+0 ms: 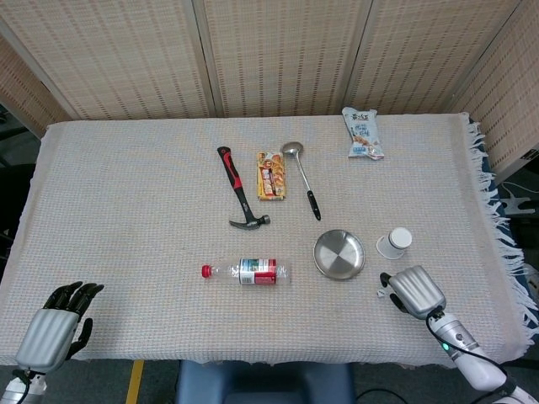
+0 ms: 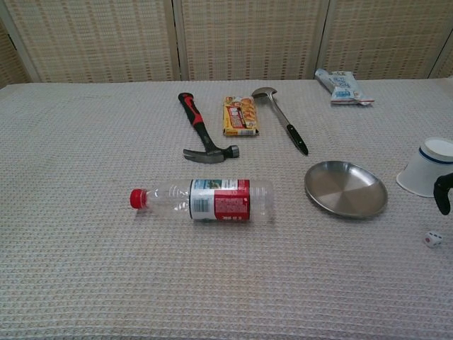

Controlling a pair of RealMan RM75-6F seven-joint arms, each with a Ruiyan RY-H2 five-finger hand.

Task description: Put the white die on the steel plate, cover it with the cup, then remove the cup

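The steel plate lies bare on the cloth, right of centre. Just to its right, a white paper cup with a blue band stands upside down. The small white die rests on the cloth nearer the front edge, free of any grip. My right hand hovers just right of the die, palm down, dark fingers apart and holding nothing. At the front left corner my left hand rests, fingers extended and empty.
A plastic bottle with a red cap lies left of the plate. Farther back are a hammer, a snack bar, a ladle and a snack packet. The cloth's fringed edge runs along the right.
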